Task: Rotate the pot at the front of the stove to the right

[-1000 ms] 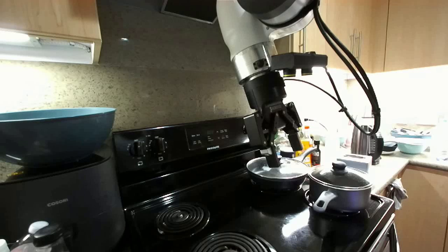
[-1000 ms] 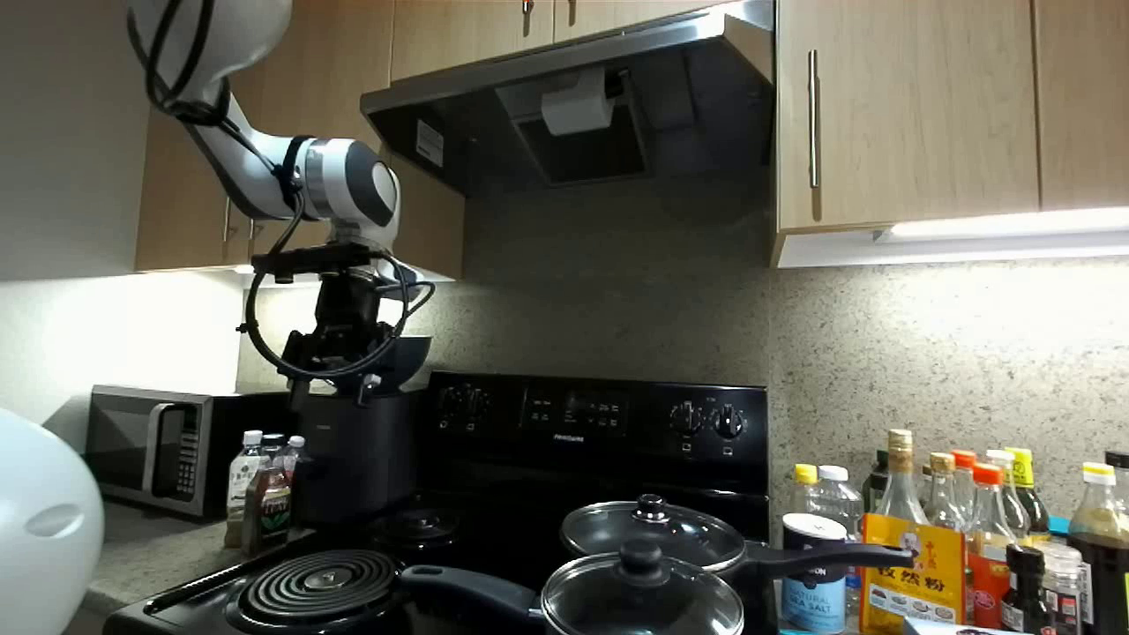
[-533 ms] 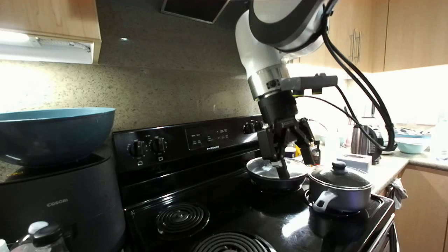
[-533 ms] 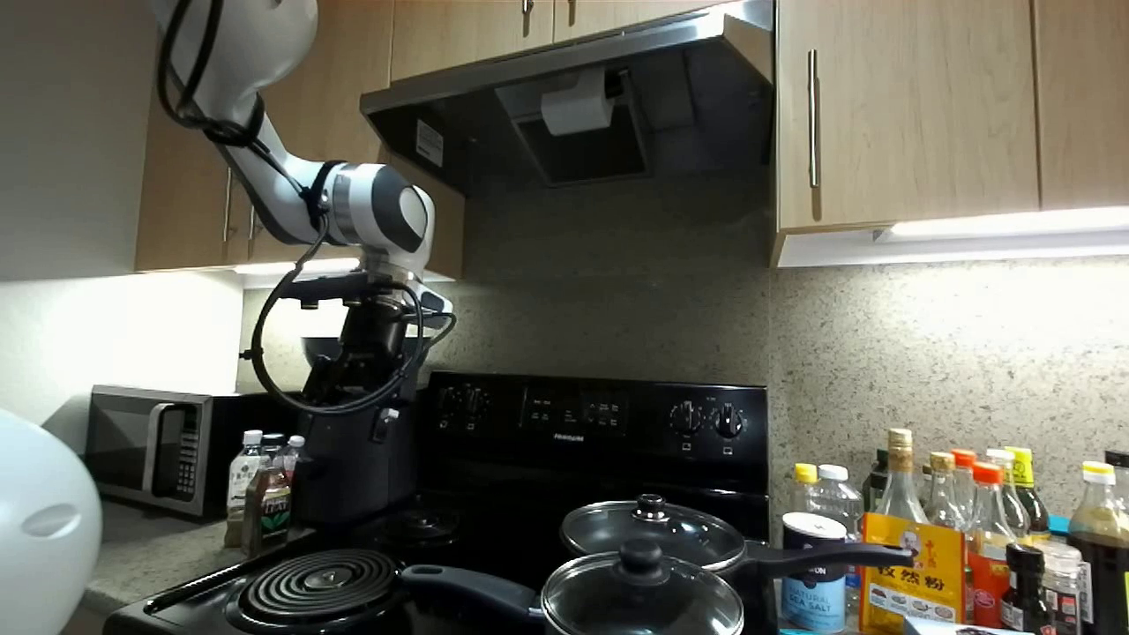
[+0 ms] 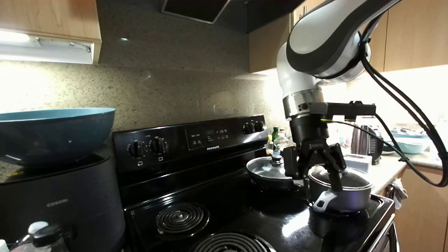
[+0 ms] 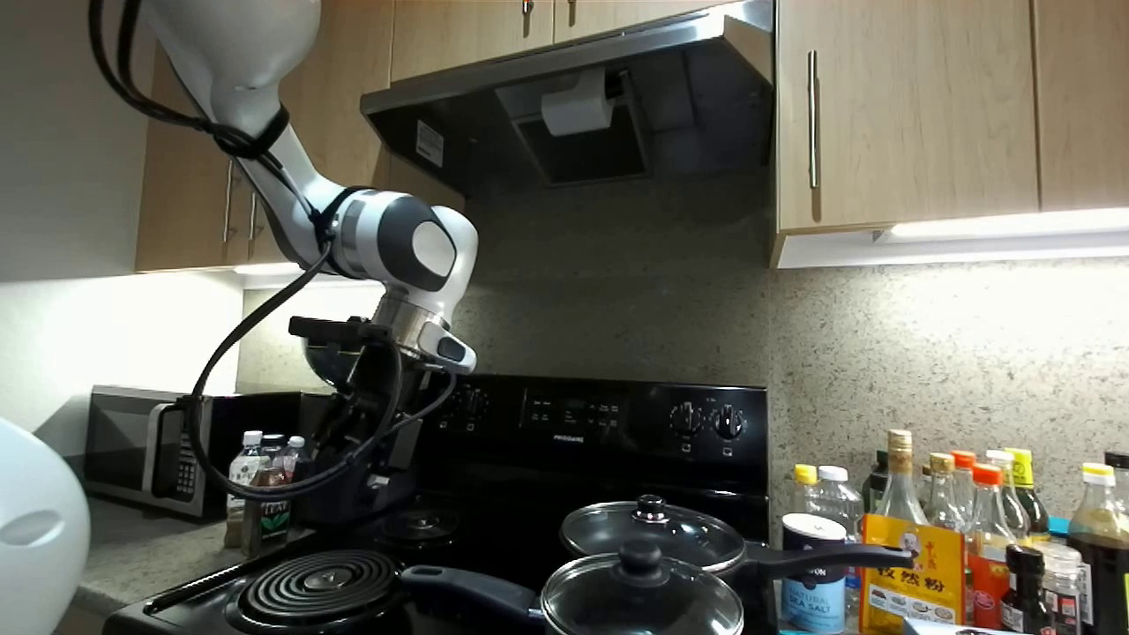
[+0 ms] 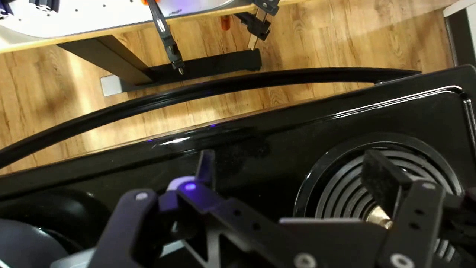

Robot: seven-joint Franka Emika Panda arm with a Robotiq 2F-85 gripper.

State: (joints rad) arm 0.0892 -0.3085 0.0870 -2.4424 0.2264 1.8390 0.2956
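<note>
The front pot is dark grey with a glass lid and black knob, on the front right burner. In an exterior view its lid and long handle show, the handle pointing left. The handle end looks pale in an exterior view. My gripper is open and empty, above the stove by the handle, overlapping the pot in that view. In the wrist view the gripper has its fingers wide apart with nothing between them. A grey rounded edge, probably the pot, shows at lower left.
A lidded pan stands behind the pot, its handle pointing right. A coil burner lies left of the pot. An air fryer carrying a blue bowl stands beside the stove. Bottles stand on the counter.
My gripper has moved down in both exterior views and to the right in one, from in front of the rear pan to beside the front pot's handle. It stays open. The pots have not moved.
</note>
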